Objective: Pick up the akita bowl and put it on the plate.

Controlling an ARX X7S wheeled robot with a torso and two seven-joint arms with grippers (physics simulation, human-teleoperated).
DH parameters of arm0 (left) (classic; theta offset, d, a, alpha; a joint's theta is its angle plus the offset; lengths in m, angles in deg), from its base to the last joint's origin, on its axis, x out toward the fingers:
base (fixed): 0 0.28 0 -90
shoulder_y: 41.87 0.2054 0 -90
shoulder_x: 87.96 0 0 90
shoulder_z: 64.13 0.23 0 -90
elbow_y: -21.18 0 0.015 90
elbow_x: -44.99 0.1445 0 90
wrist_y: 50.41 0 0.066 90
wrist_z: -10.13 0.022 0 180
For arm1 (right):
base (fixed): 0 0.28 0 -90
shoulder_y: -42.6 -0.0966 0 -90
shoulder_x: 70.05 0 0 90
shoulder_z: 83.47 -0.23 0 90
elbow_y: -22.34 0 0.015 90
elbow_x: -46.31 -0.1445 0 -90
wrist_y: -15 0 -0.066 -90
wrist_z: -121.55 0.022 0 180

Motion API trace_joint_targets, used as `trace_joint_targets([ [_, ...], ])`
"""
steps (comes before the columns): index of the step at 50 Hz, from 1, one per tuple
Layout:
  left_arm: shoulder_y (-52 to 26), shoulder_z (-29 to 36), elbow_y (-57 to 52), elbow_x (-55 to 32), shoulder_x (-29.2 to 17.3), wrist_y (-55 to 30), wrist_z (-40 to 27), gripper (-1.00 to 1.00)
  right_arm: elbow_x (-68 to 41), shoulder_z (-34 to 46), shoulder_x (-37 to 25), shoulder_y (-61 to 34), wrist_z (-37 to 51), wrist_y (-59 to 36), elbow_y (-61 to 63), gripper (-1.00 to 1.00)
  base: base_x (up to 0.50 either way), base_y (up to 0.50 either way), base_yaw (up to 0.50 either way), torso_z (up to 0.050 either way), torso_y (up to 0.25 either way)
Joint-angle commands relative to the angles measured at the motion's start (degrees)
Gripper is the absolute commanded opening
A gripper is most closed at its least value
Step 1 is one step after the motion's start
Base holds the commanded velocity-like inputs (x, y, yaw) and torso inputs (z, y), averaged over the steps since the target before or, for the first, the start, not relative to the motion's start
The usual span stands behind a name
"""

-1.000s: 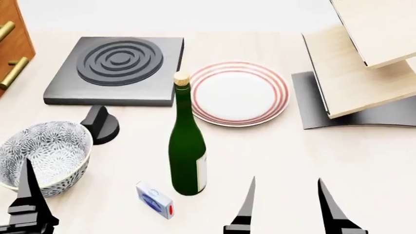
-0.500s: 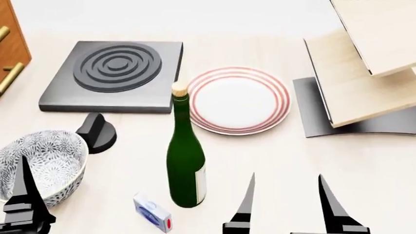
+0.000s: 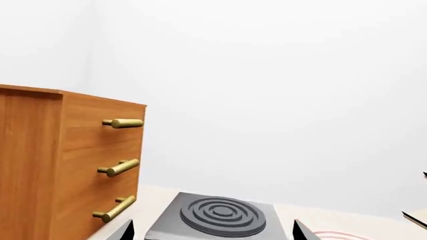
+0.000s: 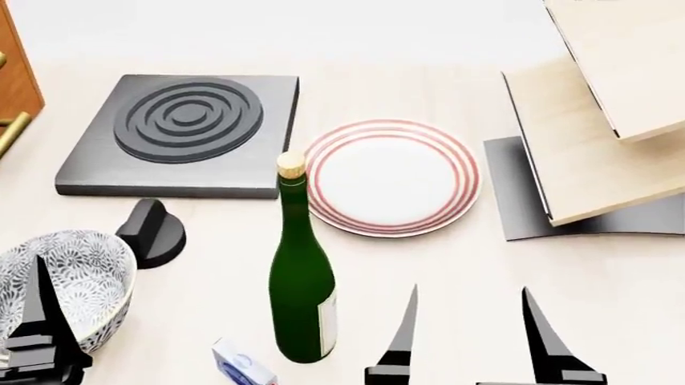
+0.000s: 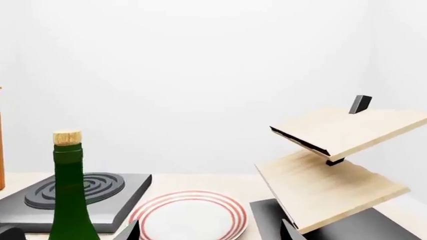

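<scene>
The akita bowl (image 4: 75,281), white with a dense grey floral pattern, sits at the near left of the table in the head view. One finger (image 4: 41,321) of my left gripper stands over its near rim; the other finger is out of frame. In the left wrist view the left gripper (image 3: 212,233) is open and empty, and the bowl is out of view. The plate (image 4: 391,176), white with red rings, lies mid-table beyond my right gripper (image 4: 471,345). The right gripper (image 5: 210,233) is open and empty, facing the plate (image 5: 190,217).
A tall green corked bottle (image 4: 303,277) stands between bowl and plate. Behind the bowl are a black knob (image 4: 150,233) and a grey stove burner (image 4: 182,132). A small box (image 4: 241,367) lies near the front edge. A wooden shelf (image 4: 599,120) rises at right, a drawer cabinet (image 3: 67,165) at left.
In the head view the whole scene has slid down and slightly left; the bowl now sits nearer the frame's lower left corner. Both grippers keep their places in the frame, still open.
</scene>
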Motion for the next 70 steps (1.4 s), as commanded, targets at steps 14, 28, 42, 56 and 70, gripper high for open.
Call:
trace_joint_targets([
  [14,0.0,0.7,0.7,-0.2,-0.3,0.8,-0.3,1.0,-0.1,0.8,-0.4,-0.3,0.4,0.1,-0.4,1.0,0.08,-0.02,0.0,0.0,0.0],
  [28,0.1,0.9,0.7,-0.5,-0.5,1.0,-0.5,1.0,0.0,1.2,-0.6,-0.2,0.8,0.2,-0.3,1.0,0.08,-0.02,0.0,0.0,0.0],
  [42,0.1,1.2,1.0,-0.6,-0.8,1.3,-0.8,1.0,0.0,1.7,-0.9,-0.3,0.9,0.6,-0.6,1.0,0.09,0.0,0.0,0.0,0.0],
  [56,0.1,1.5,1.0,-0.6,-1.0,1.4,-1.1,1.0,-0.3,1.8,-1.1,-0.3,1.1,0.6,-0.6,1.0,0.1,0.0,0.0,0.0,0.0],
  [70,0.1,1.8,1.0,-0.7,-1.2,1.6,-1.3,1.0,-0.5,2.1,-1.2,-0.4,1.3,0.7,-0.8,1.0,0.1,0.0,0.0,0.0,0.0],
])
